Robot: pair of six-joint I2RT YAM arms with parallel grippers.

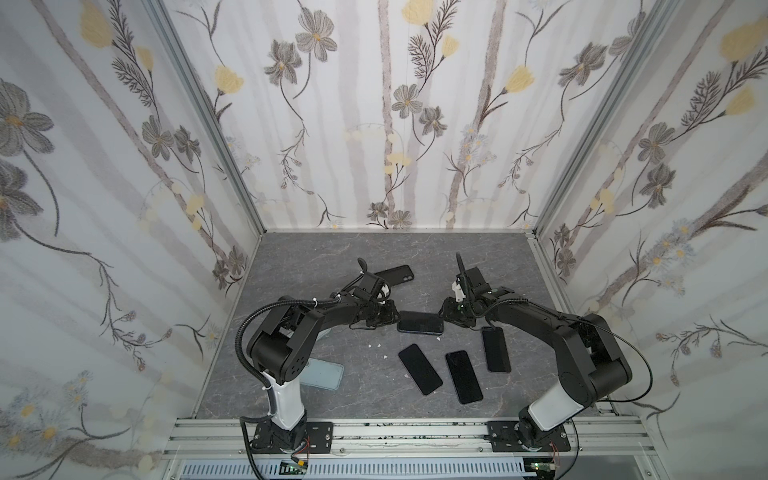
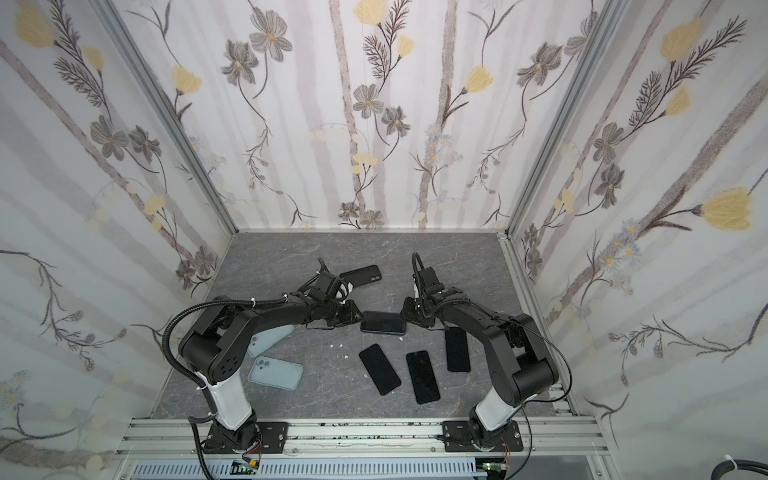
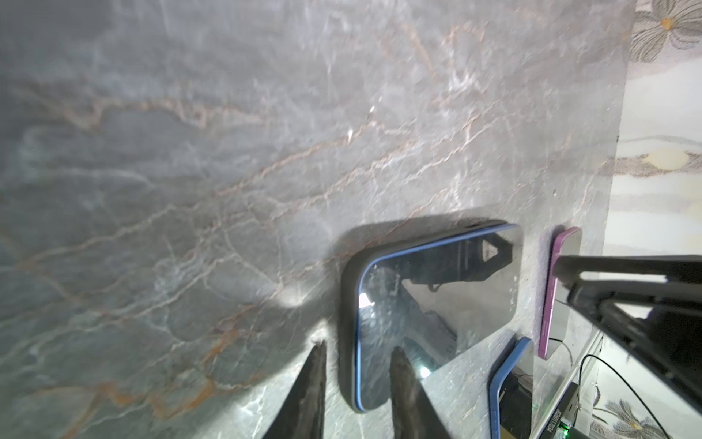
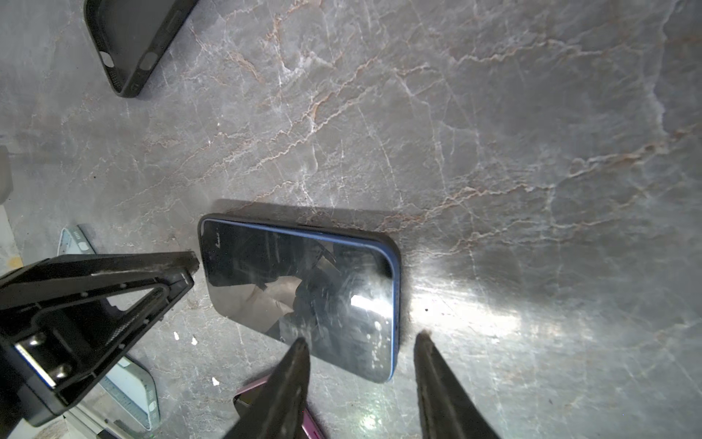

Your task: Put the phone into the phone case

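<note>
The phone (image 1: 420,322) (image 2: 383,323), dark screen up with a blue rim, lies in a black phone case (image 3: 347,304) (image 4: 212,218) at mid-table. The blue rim shows above the case's black lip along one long side and at the end by my right gripper. My left gripper (image 1: 392,318) (image 3: 359,357) is open at the phone's left end. One of its fingertips (image 3: 399,357) is over the screen, its fellow outside the case. My right gripper (image 1: 446,318) (image 4: 361,342) is open at the right end, straddling a corner of the phone (image 4: 304,289).
An empty black case (image 1: 395,274) (image 4: 129,41) lies behind the left arm. Three bare phones (image 1: 419,369) (image 1: 463,377) (image 1: 496,349) lie near the front. Two pale blue cases (image 2: 275,372) (image 2: 270,338) sit by the left arm's base. White crumbs (image 1: 376,345) dot the floor. Walls close three sides.
</note>
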